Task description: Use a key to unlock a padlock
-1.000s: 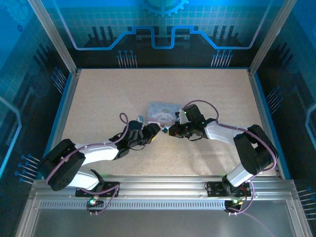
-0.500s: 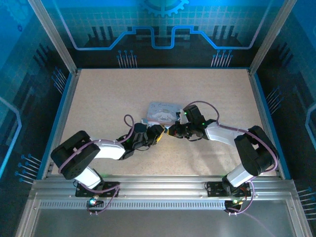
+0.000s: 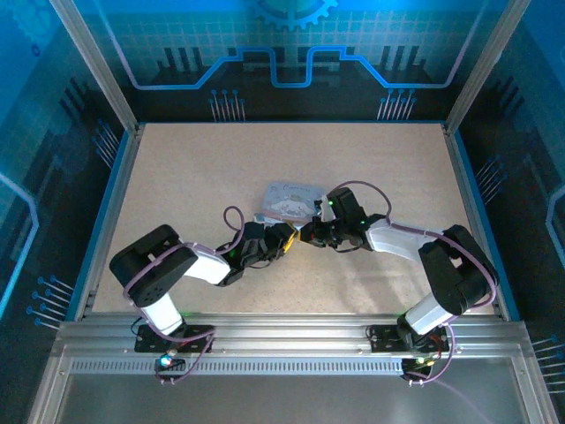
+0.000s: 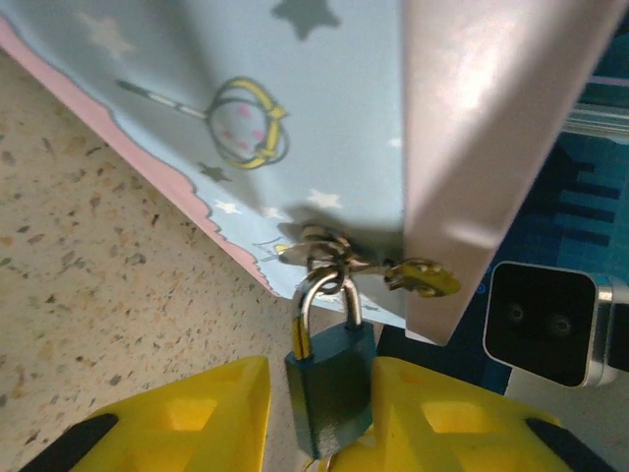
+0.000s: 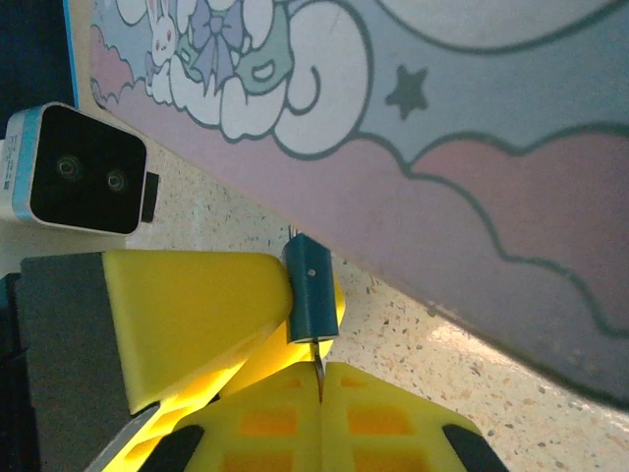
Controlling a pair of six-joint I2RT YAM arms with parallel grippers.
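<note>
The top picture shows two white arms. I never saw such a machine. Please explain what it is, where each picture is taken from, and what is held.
These are two robot arms bolted at the near edge of a table. The top picture comes from a fixed camera above and behind them: left arm on the left, right arm on the right. The other two come from a small camera on each wrist, so yellow jaws show at the bottom. On the table rests a pale cartoon-printed tin. A small dark padlock hangs on its clasp; the left jaws are closing around its body. The right jaws are shut on a thin key, its tip at the padlock's underside.
</note>
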